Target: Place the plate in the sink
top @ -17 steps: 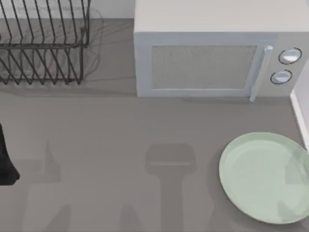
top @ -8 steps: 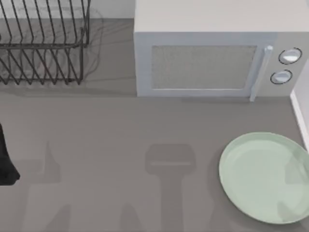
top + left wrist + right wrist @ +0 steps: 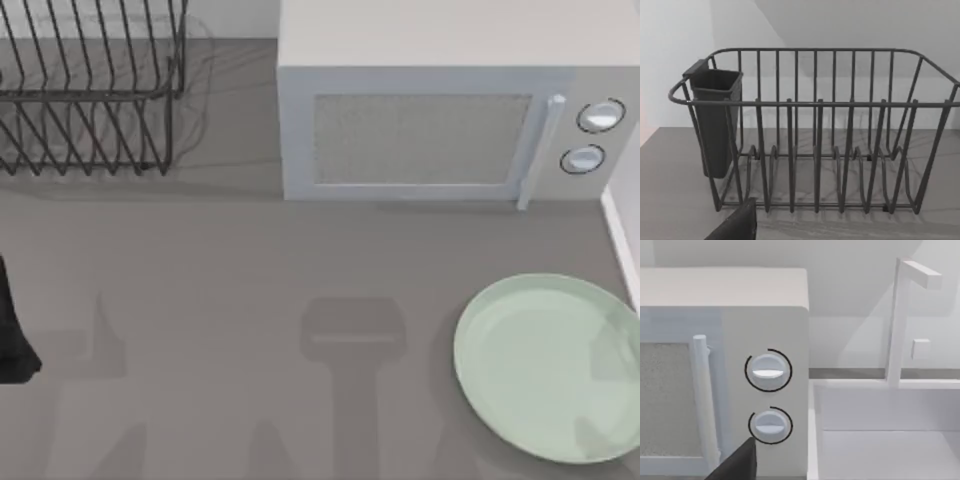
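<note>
The plate (image 3: 550,365), round, pale mint green and glossy, lies flat on the grey counter at the front right. Right beside it runs the sink's white rim (image 3: 621,245), along the counter's right edge. In the right wrist view the sink (image 3: 880,440) is a white basin next to the microwave, with a white tap (image 3: 900,320) behind it. A dark part of my right gripper (image 3: 735,465) juts into that view, well away from the plate. My left arm (image 3: 10,335) rests at the counter's left edge, and a dark part of its gripper (image 3: 735,226) faces the dish rack.
A grey-white microwave (image 3: 440,120) with two knobs stands at the back, its door shut. A black wire dish rack (image 3: 90,90) with a dark cutlery cup (image 3: 715,120) sits at the back left. Bare grey counter (image 3: 250,300) stretches across the middle.
</note>
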Action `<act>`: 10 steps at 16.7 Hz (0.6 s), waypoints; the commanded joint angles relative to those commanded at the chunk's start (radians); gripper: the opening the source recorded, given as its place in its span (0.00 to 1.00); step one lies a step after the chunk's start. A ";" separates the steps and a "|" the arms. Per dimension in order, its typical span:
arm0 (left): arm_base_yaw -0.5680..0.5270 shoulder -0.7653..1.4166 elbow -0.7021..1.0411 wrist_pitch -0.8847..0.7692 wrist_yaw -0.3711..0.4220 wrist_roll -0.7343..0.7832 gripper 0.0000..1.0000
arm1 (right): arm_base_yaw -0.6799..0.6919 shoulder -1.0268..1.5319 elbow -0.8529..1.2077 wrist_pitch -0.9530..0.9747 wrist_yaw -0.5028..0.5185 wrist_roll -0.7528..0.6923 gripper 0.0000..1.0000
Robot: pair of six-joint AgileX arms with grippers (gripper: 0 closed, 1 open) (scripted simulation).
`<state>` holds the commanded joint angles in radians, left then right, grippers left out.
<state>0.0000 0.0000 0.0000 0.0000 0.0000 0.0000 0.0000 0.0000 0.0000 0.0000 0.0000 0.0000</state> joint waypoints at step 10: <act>0.000 0.000 0.000 0.000 0.000 0.000 1.00 | 0.152 0.378 0.323 -0.259 0.000 0.155 1.00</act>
<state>0.0000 0.0000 0.0000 0.0000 0.0000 0.0000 0.1518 0.3780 0.3228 -0.2586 0.0001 0.1552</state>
